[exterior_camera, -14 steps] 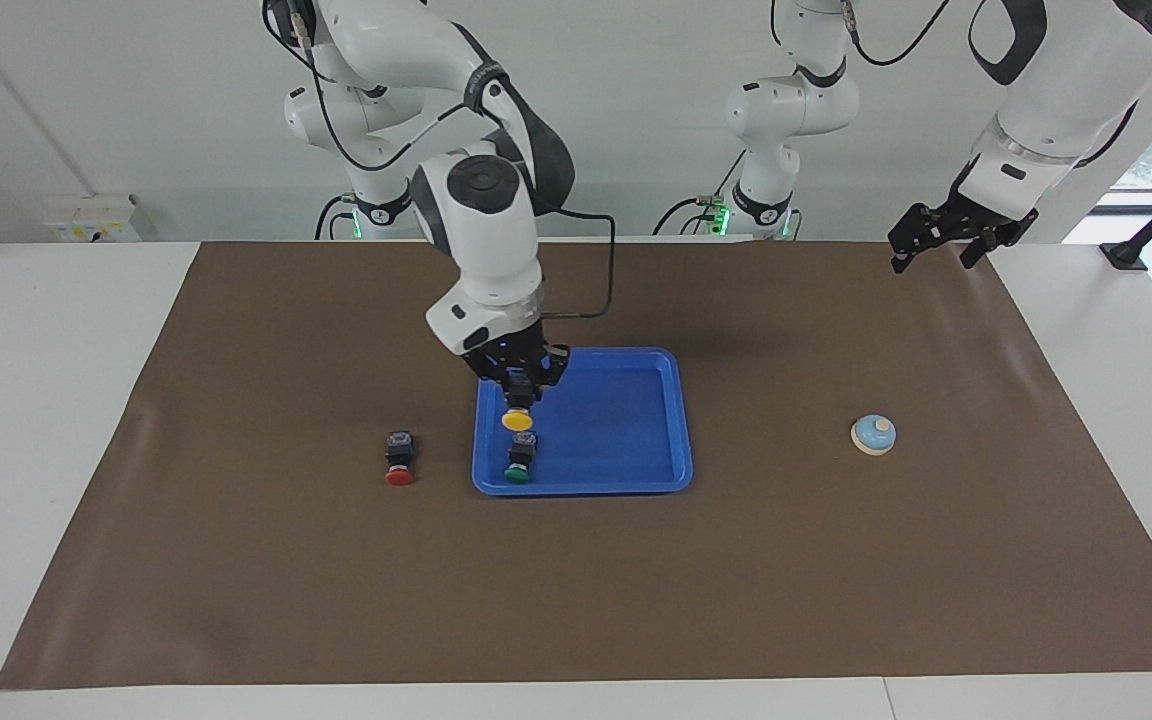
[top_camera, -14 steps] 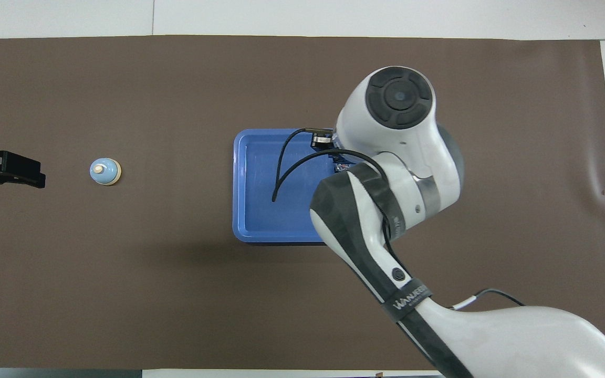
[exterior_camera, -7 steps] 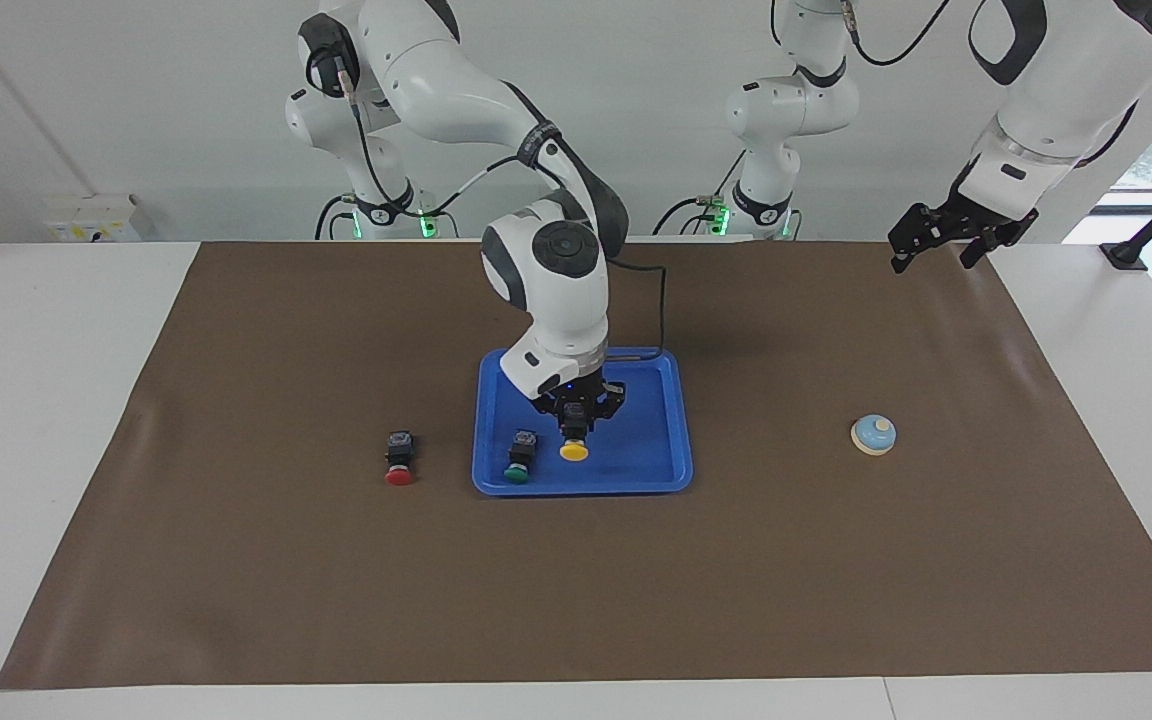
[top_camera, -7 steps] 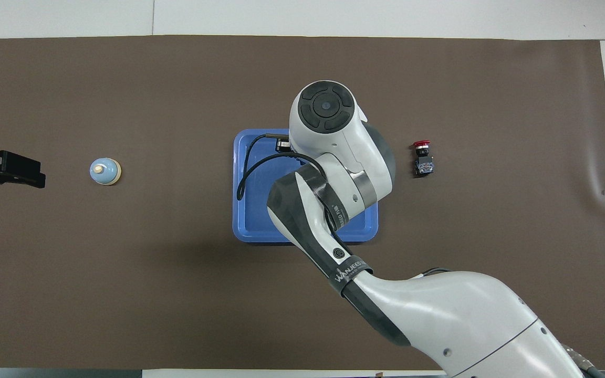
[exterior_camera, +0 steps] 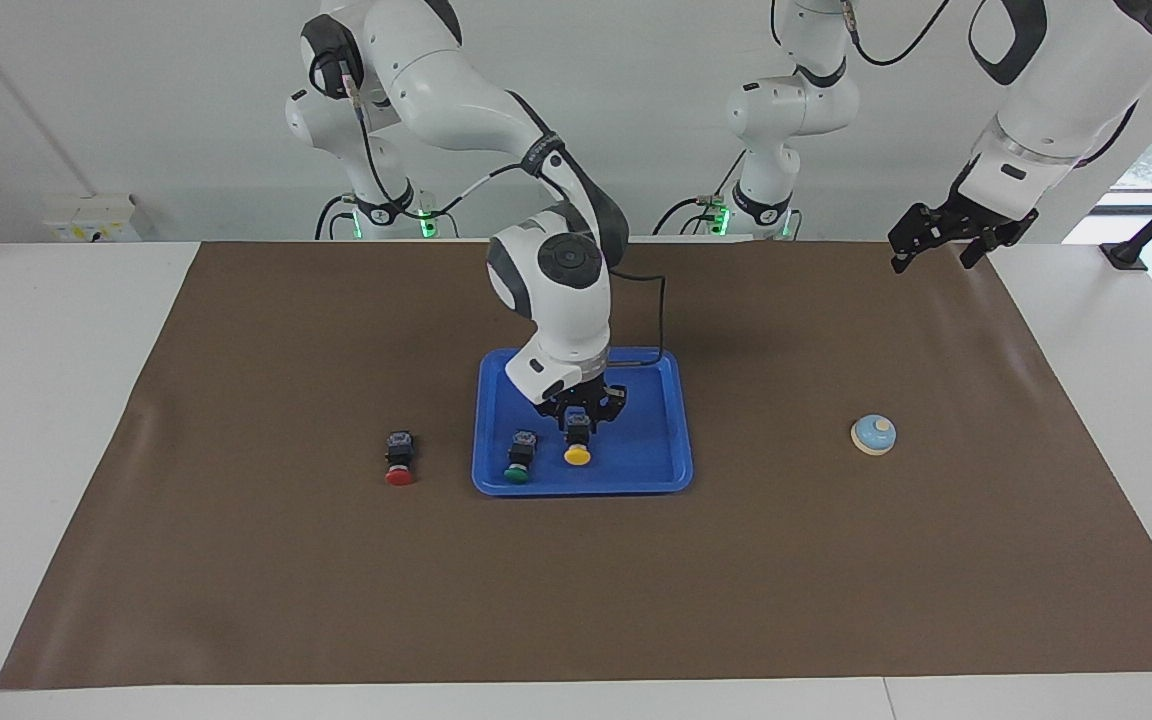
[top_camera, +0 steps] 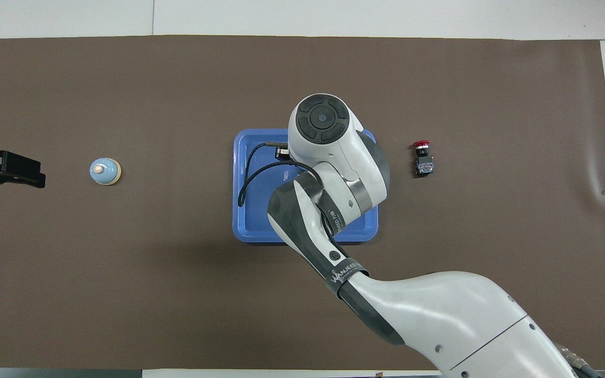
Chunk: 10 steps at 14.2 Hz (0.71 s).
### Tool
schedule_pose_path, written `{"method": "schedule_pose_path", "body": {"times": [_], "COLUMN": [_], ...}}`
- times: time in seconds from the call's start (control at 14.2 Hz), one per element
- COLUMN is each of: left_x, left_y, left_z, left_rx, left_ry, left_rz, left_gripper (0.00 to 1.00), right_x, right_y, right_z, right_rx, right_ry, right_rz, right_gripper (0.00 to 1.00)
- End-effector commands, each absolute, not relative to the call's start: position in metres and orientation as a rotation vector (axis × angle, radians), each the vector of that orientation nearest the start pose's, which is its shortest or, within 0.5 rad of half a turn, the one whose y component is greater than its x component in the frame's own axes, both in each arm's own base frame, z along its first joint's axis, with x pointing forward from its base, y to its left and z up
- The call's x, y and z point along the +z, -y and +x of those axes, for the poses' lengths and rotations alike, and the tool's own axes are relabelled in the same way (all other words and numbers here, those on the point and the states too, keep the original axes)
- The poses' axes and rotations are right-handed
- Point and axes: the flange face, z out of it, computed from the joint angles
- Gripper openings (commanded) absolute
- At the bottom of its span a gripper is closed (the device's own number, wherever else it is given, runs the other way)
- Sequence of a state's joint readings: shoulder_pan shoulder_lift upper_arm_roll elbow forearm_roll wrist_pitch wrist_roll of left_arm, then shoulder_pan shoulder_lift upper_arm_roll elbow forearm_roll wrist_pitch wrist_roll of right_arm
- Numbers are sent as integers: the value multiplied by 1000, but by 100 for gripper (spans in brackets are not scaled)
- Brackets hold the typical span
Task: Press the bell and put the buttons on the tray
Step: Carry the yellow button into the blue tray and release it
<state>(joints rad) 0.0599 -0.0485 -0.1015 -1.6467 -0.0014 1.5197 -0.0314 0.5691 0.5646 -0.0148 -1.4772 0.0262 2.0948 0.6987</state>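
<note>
The blue tray [exterior_camera: 648,440] lies mid-table. In it, the green button [exterior_camera: 519,469] rests on its side. Beside it is the yellow button [exterior_camera: 577,455], cap pointing away from the robots, touching the tray floor. My right gripper [exterior_camera: 577,426] is opening around its black body. The red button [exterior_camera: 399,468] lies on the mat, beside the tray toward the right arm's end. The light-blue bell [exterior_camera: 873,434] stands toward the left arm's end. My left gripper [exterior_camera: 933,258] waits open in the air. In the overhead view the right arm hides both buttons in the tray [top_camera: 252,210].
A brown mat [exterior_camera: 236,580] covers the table between white margins. In the overhead view the red button [top_camera: 422,157], the bell [top_camera: 105,171] and the left gripper [top_camera: 29,176] show. A black cable [exterior_camera: 660,310] loops from the right wrist over the tray's edge.
My right gripper carried the yellow button from over the green one toward the tray's middle and lowered it to the tray floor. The left arm has stayed still.
</note>
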Motion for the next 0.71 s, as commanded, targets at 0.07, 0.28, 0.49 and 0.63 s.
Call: {"method": "schedule_pose_path", "body": {"times": [0.07, 0.28, 0.49, 0.63], "left_x": [613, 613, 613, 613], "left_y": [21, 21, 21, 21], "left_z": [527, 527, 527, 527], "left_rx": [110, 110, 110, 110], "left_ry": [-6, -6, -6, -6], "left_rz": [-3127, -3127, -3127, -3127], "left_gripper": [100, 100, 100, 100], "right_x": [369, 419, 417, 404], "right_y": [-363, -286, -174, -137], "right_z": [602, 617, 630, 633], "right_rx": [-50, -33, 0, -8], "right_ry": [-276, -261, -148, -158], "right_rz": [-3099, -3118, -3132, -3132], "right_gripper": [100, 100, 100, 100]}}
